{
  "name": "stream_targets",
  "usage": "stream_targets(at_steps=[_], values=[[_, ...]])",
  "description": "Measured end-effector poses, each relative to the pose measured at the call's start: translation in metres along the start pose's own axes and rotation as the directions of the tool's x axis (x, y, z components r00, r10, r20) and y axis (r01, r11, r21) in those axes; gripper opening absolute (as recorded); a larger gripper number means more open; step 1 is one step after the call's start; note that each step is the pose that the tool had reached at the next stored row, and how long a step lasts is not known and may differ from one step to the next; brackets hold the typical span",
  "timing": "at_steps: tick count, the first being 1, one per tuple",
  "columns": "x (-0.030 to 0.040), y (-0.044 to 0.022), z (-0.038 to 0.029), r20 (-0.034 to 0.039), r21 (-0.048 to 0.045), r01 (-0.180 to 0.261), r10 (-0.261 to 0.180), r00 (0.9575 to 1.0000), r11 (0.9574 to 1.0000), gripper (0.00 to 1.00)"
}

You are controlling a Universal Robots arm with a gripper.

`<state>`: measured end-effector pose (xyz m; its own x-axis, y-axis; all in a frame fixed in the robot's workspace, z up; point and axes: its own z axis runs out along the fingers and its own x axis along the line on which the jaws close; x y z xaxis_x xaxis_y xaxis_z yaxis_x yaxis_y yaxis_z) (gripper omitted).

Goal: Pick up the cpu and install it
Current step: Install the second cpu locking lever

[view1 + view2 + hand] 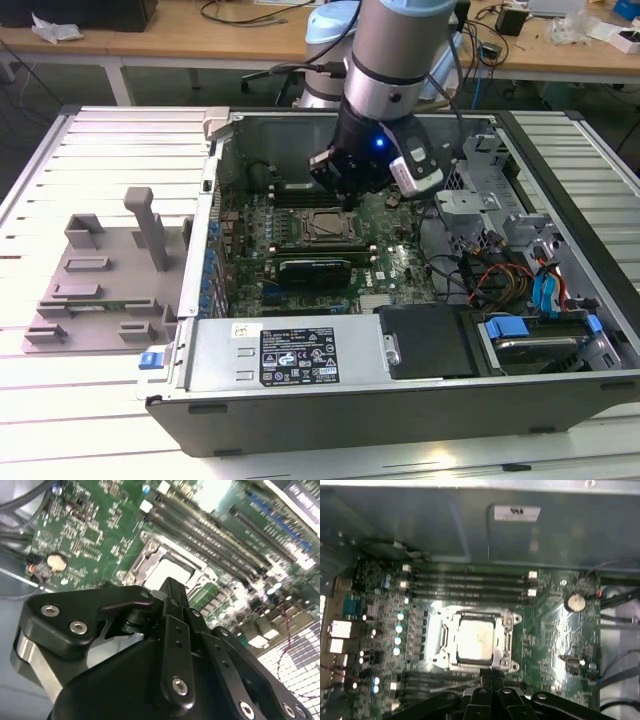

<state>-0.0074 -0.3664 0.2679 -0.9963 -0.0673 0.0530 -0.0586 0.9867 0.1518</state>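
CPU (476, 639) is what I am watching: it lies flat in the socket frame (472, 639) on the green motherboard (390, 260), its pale metal top showing in both wrist views. In the second wrist view the same chip (167, 572) sits just past the tip of my gripper (172, 592).

Going from the exterior view's left, the grey plastic tray (105, 275) stands on the slatted desk (70, 160), right beside the computer. Next comes the open computer case (400, 400) with the power supply (290, 350) along its near edge. Over the middle of the board the arm (400, 50) reaches down, and my gripper (345, 195) hangs just above the socket, close to the chip. Toward the exterior view's right are a tangle of coloured cables (500, 275) and a drive bay with blue tabs (545, 335).

The fingers (175, 630) look drawn close together with nothing between them. In the first wrist view the gripper (492, 680) sits at the socket's edge, beside the memory slots (470, 582).
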Motion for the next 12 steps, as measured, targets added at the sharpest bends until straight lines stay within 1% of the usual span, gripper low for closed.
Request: stream_targets(at_steps=[1, 2, 4, 5, 6, 7, 8, 10, 11, 12], values=[[0.0003, -0.0024, 0.0000, 0.0002, -0.0070, 0.000, 0.000, 1.0000, 1.0000, 0.11], [0.0007, -0.0063, 0.0002, 0.0005, -0.0089, 0.000, 0.000, 1.0000, 1.0000, 0.11], [0.0016, -0.0149, 0.0007, 0.0004, -0.0090, 0.001, -0.001, 1.0000, 1.0000, 0.11], [0.0024, -0.0206, 0.0014, 0.0003, -0.0090, 0.001, -0.001, 1.0000, 1.0000, 0.11], [0.0044, -0.0276, 0.0040, 0.0004, -0.0090, 0.000, 0.000, 1.0000, 1.0000, 0.11], [0.0060, -0.0298, 0.0055, 0.0005, -0.0096, 0.000, 0.000, 1.0000, 1.0000, 0.11], [0.0116, -0.0310, 0.0082, 0.0008, -0.0140, 0.001, -0.001, 1.0000, 0.9999, 0.11], [0.0186, -0.0311, 0.0110, 0.0008, -0.0155, 0.001, -0.001, 1.0000, 0.9999, 0.11], [0.0251, -0.0311, 0.0140, 0.0009, -0.0162, 0.001, -0.001, 1.0000, 0.9999, 0.11], [0.0290, -0.0311, 0.0160, 0.0009, -0.0164, 0.001, -0.001, 1.0000, 0.9999, 0.11]])
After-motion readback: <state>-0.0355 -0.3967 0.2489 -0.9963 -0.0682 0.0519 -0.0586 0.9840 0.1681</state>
